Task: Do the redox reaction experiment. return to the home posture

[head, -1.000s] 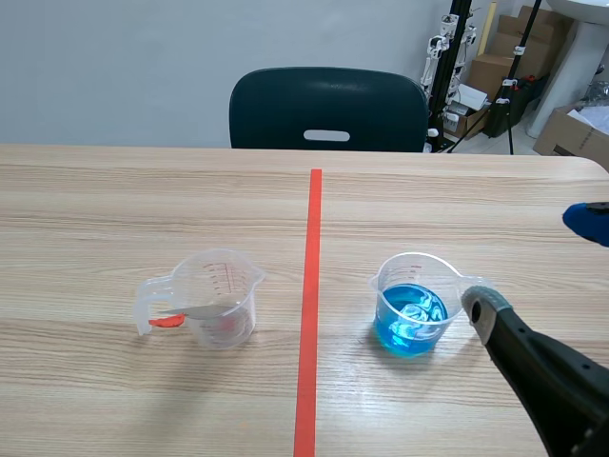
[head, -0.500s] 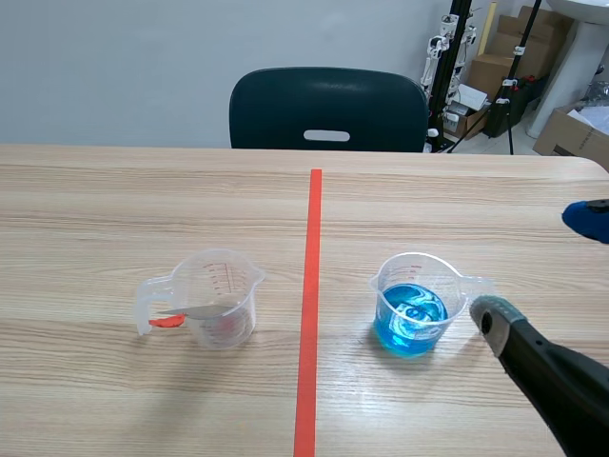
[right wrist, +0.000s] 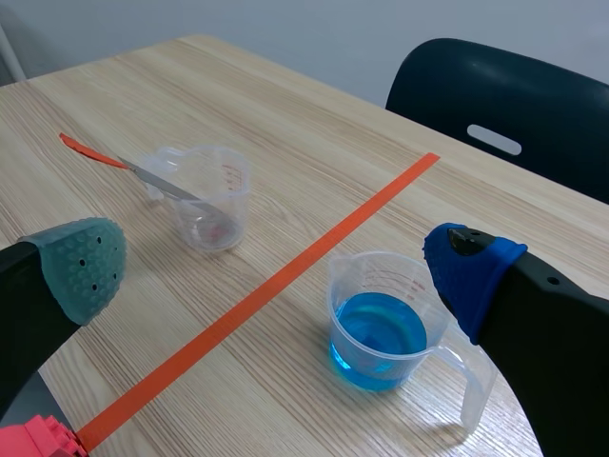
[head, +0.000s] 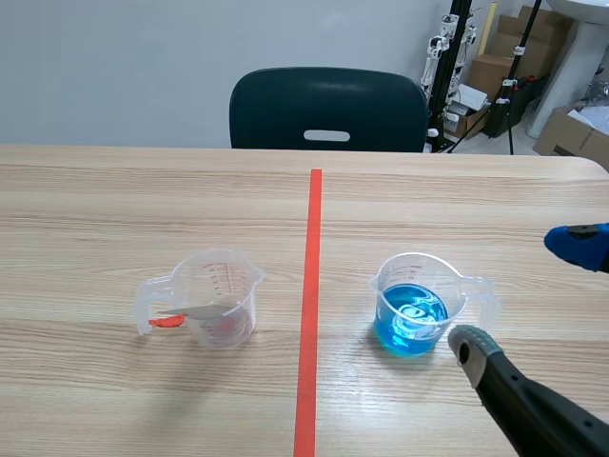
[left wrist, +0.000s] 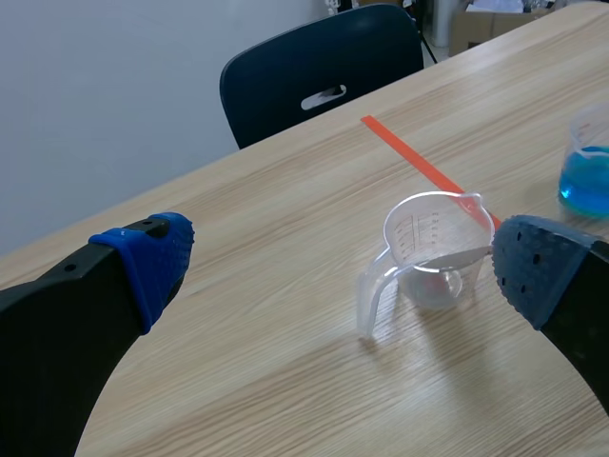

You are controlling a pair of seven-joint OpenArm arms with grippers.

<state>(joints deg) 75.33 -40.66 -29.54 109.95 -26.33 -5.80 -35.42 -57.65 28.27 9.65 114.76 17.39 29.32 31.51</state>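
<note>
Cup of blue liquid sits just right of the tape line, mid-table, well off every edge. Right gripper hangs near it, fingers spread wide, holding nothing. Clear cup with a spatula sits well apart across the line. Left gripper is spread too.

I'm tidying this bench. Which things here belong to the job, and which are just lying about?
Job: cup of blue liquid; clear cup; red-handled spoon resting in it.
Lying about: chair; cardboard boxes in the background.
</note>
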